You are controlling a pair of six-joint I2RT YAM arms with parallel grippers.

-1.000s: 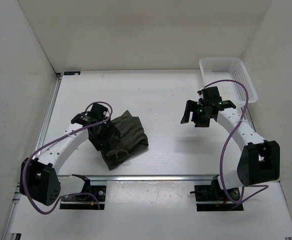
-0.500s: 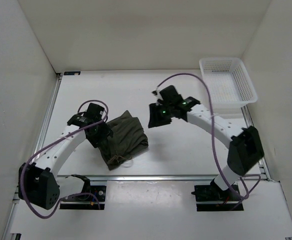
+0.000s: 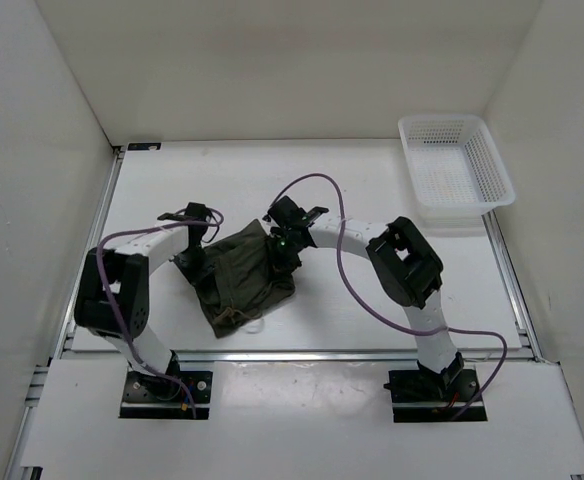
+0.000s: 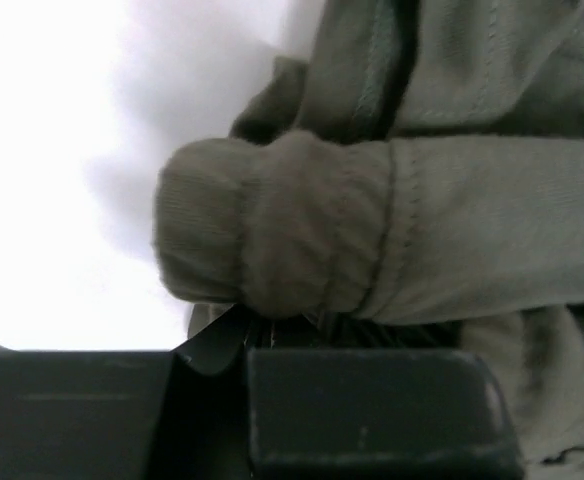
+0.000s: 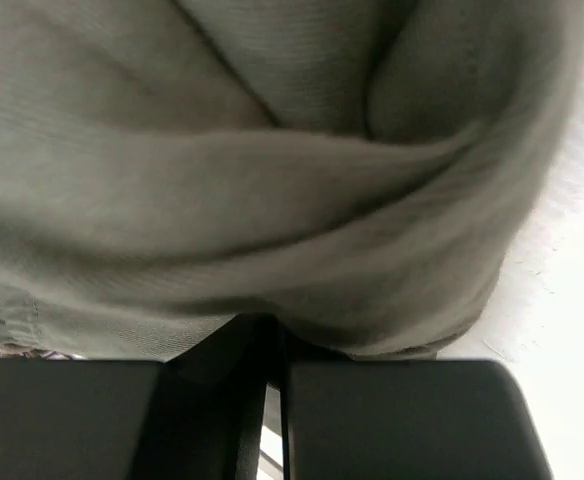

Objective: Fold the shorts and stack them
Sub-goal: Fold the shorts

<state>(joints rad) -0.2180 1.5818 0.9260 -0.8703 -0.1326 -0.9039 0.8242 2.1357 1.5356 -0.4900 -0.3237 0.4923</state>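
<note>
White walls box in a pale table (image 3: 352, 190), and between the two grippers lies the shorts (image 3: 242, 278), a single olive-green pair bunched into a rough, partly folded heap. The left gripper (image 4: 244, 340) has its fingers pressed together on the thick gathered waistband roll, which bulges just above its tips. The right gripper (image 5: 270, 335) is nipped onto a soft fold at the opposite edge, with no gap showing between its fingers. To my eye they hold opposite sides so the cloth can be lifted and drawn taut for a cleaner fold, which is not yet made. Well beyond the right gripper, on its outer side, sits one white mesh basket (image 3: 440, 119), likely where the stack goes. Count: one pair of shorts, two grippers, one basket
</note>
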